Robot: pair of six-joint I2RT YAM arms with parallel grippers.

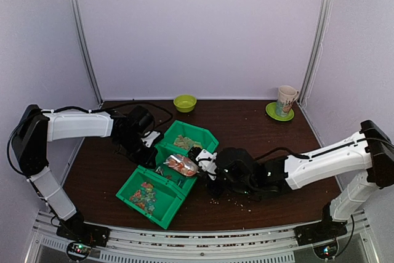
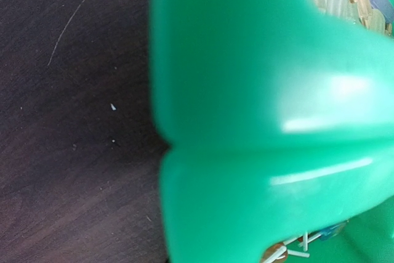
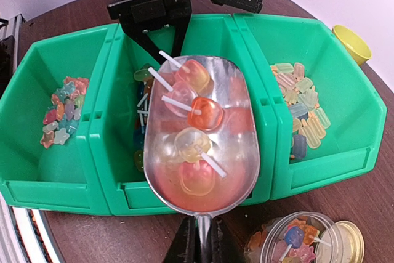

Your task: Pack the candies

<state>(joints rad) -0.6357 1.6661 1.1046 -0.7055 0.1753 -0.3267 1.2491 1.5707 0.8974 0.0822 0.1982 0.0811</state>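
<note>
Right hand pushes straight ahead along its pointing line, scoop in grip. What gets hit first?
Likely the left hand, clamped on the far rim of the middle bin; the scoop aims right at it. Depth unclear.

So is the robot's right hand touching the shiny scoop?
Touching. The right wrist view shows the right gripper shut on the handle of the scoop.

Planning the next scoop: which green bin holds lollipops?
The middle bin, under the scoop: its candies have white sticks; the outer two bins hold stickless ones.
</note>
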